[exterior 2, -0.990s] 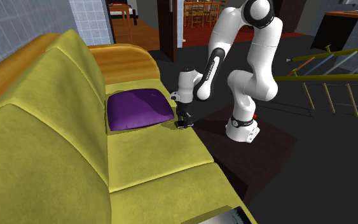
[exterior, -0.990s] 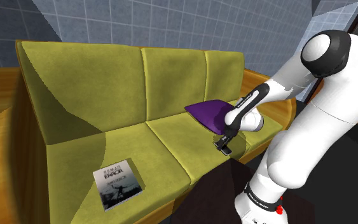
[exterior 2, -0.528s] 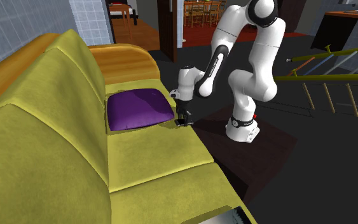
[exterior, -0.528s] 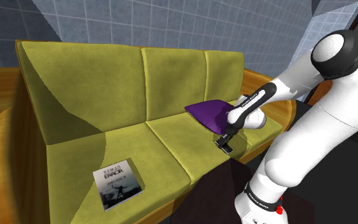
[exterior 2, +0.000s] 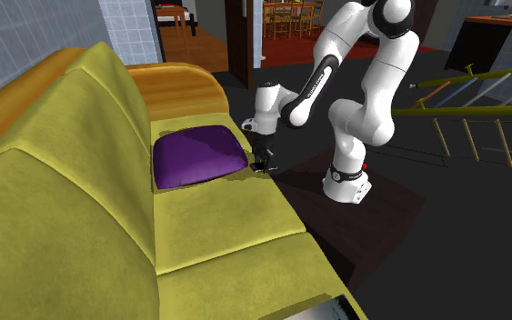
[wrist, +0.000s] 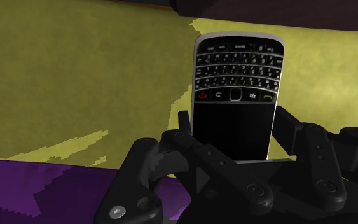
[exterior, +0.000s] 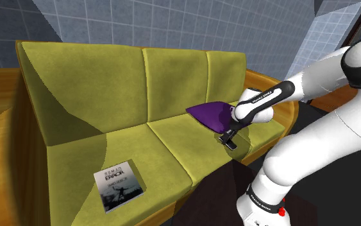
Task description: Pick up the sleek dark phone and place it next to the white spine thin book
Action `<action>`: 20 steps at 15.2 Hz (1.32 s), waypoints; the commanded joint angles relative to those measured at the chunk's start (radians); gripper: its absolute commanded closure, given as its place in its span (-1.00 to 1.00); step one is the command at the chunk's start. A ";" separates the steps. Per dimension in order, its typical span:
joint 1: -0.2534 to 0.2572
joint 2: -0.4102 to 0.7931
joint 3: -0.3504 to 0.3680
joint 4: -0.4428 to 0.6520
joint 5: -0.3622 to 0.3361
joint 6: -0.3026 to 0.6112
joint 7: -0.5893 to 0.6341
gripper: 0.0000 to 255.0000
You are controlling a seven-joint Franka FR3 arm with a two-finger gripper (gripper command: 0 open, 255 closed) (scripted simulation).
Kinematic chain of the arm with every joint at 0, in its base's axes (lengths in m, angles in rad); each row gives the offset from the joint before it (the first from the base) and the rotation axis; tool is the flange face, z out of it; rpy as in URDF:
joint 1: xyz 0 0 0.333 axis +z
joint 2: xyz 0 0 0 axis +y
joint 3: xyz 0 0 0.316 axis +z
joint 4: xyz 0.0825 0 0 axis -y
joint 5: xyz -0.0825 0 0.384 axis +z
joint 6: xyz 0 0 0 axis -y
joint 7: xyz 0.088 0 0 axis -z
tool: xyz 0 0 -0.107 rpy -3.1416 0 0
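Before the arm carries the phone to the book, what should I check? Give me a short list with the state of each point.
1. Grip: the gripper clasps the phone on both sides: ok.
2. The phone is lifted clear of the sofa seat: cannot tell.
3. The book lies flat on the seat: ok.
4. Bare seat beside the book for placing: ok.
5. The purple cushion lies off the way to the book: ok.

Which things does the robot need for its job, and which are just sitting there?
For the job:
- dark phone, clasped between the fingers
- gripper
- book, lying flat on the seat

Just lying about:
- purple cushion
- yellow-green sofa
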 commanded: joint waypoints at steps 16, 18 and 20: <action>0.145 -0.135 0.299 -0.019 0.102 -0.121 0.345 1.00; 0.193 -0.113 0.342 -0.008 0.134 -0.109 0.403 1.00; 0.240 -0.084 0.383 0.009 0.167 -0.097 0.459 1.00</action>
